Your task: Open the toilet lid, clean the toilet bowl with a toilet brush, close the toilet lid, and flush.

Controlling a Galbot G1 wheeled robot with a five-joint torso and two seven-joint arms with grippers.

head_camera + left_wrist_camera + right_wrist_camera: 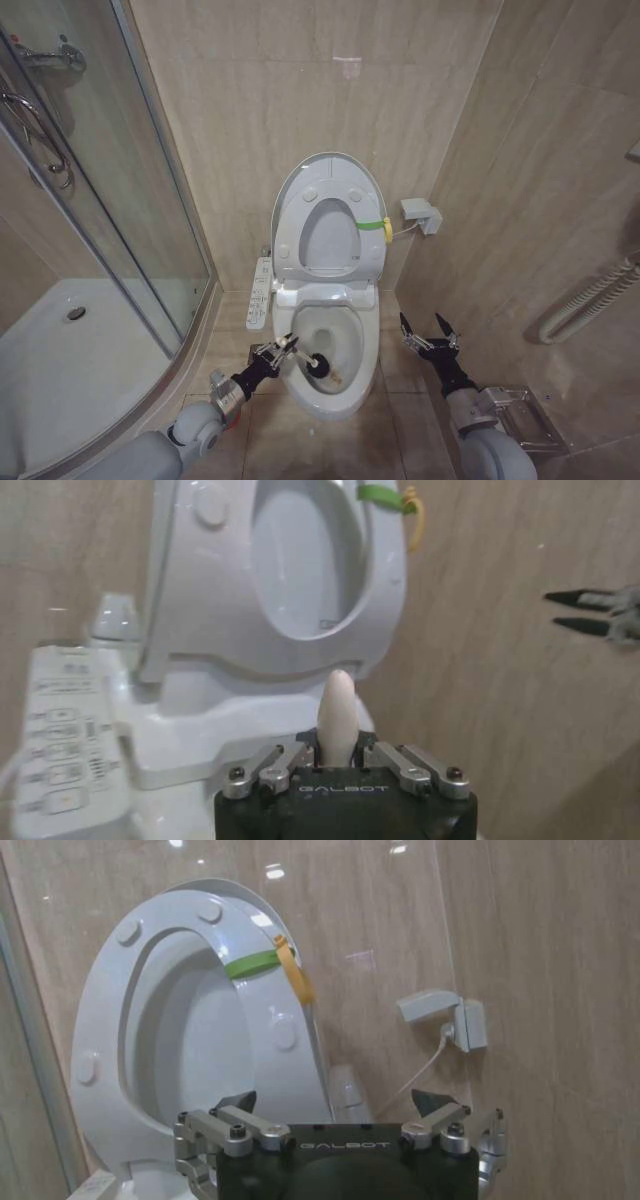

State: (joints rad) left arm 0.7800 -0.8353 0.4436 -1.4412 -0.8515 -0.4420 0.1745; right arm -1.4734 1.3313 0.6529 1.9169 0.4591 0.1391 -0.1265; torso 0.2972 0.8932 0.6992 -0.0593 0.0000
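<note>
Inside the toilet bowl point(345, 385), toilet brush point(322, 366) head half hidden, left end effector point(283, 350) clamping its handle, right end effector point(430, 335) spread.

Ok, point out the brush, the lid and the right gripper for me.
brush point(322, 367): head view, on its dark head inside the bowl.
lid point(300, 195): head view, on the raised cover's upper left rim.
right gripper point(430, 330): head view, midway between its open fingertips, right of the toilet.

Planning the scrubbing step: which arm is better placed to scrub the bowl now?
Probably the left. The left gripper holds the toilet brush with its head inside the toilet bowl; the right gripper hangs open beside the bowl.
</note>
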